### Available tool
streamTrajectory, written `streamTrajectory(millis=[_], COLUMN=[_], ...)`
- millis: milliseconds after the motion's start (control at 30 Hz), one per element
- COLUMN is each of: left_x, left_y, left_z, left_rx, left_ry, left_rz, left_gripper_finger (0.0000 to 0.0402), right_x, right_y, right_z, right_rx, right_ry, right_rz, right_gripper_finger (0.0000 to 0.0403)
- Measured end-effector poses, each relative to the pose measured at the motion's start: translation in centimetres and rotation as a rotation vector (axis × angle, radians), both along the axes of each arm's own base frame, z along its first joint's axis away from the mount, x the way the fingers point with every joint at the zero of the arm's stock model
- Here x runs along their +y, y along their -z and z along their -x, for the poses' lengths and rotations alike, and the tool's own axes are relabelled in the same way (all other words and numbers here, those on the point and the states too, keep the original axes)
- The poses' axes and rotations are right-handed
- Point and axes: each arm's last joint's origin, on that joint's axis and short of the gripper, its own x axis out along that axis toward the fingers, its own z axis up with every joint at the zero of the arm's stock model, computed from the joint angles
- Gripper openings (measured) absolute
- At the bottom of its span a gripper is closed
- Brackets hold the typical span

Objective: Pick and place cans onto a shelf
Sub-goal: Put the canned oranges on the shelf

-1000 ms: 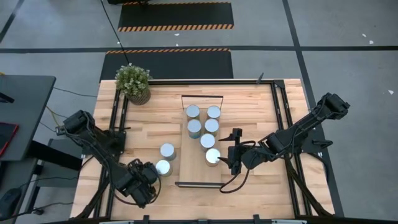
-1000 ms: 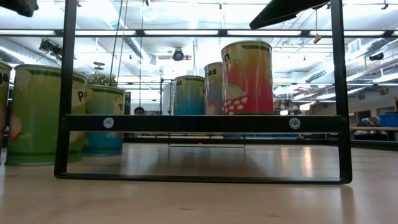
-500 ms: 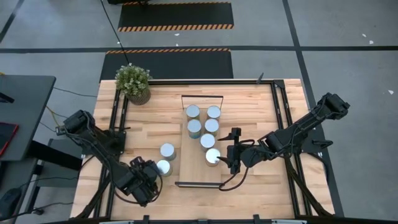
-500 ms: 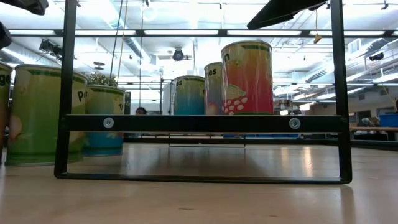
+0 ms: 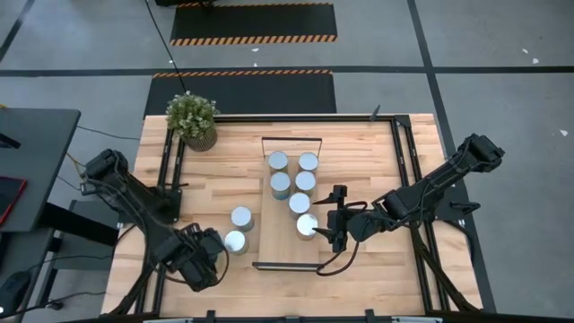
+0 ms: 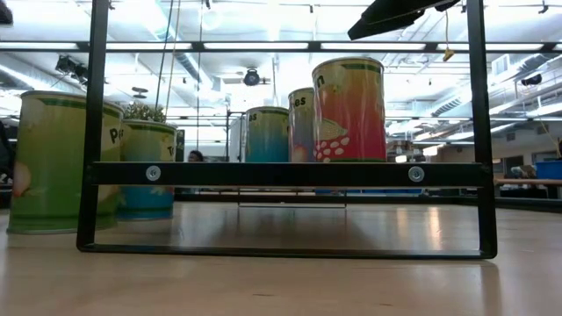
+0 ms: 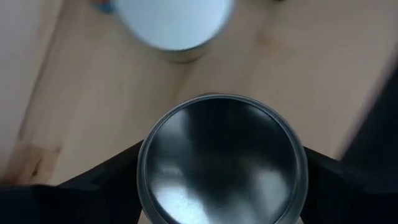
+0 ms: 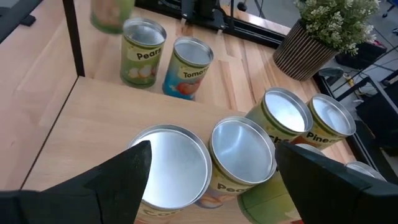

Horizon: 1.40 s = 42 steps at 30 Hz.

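left tool (image 5: 213, 244) clamped on a can (image 7: 222, 158) at the near-left desk (image 5: 377, 269), just off the shelf (image 5: 278, 244) | second loose can (image 5: 241, 216) beside it | six cans on the shelf | right tool (image 5: 334, 221) half-spread, hovering at nearest shelf can (image 5: 307, 225), gripping nothing | plant (image 5: 192, 117) at far-left corner
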Motion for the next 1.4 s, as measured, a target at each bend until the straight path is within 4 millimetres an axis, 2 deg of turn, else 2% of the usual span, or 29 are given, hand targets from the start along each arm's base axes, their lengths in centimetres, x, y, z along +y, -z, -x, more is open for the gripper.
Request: streamTrajectory(millis=[167,267,433,667,800,933,1033,1233,1400], left_x=[0.0,0.5,2.0,4.4,5.9,7.4,9.1,11.8,12.8], left_y=[-3.8,-6.3,-10.0,-12.7,-12.2,-9.7,-8.2,-5.6,-3.9], left_z=[0.1,0.2,-0.3,-2.4,-5.0,-8.7,-10.7,-13.3,-14.5], left_rx=[-0.106,-0.197,-0.426,-0.638,-0.627,-0.494,-0.407,-0.275,-0.201], left_ry=[0.064,0.090,0.111,0.108,0.071,0.123,0.132,0.178,0.220], left_rz=[0.118,0.131,0.011,-0.323,-0.385,-0.358,-0.370,-0.315,-0.291], left_gripper_finger=[0.0325,0.0325,0.0326,0.0327,0.0327,0.0327,0.0327,0.0327,0.0327], right_x=[0.0,0.0,0.1,0.1,0.1,0.1,0.2,0.7,0.9], right_y=[0.0,0.0,0.0,0.0,0.0,0.0,0.0,-0.1,-0.9], right_z=[0.0,0.0,0.0,0.0,0.0,0.0,0.0,0.3,0.7], right_rx=[-0.002,-0.003,-0.009,-0.011,-0.012,-0.013,-0.015,-0.014,-0.040], right_ry=[0.006,0.010,0.003,0.005,0.009,0.011,0.017,-0.001,0.004], right_rz=[-0.010,-0.026,-0.051,-0.059,-0.065,-0.068,-0.081,-0.081,-0.080], right_gripper_finger=[0.0350,0.0350,0.0350,0.0350,0.0350,0.0350,0.0350,0.0350,0.0350])
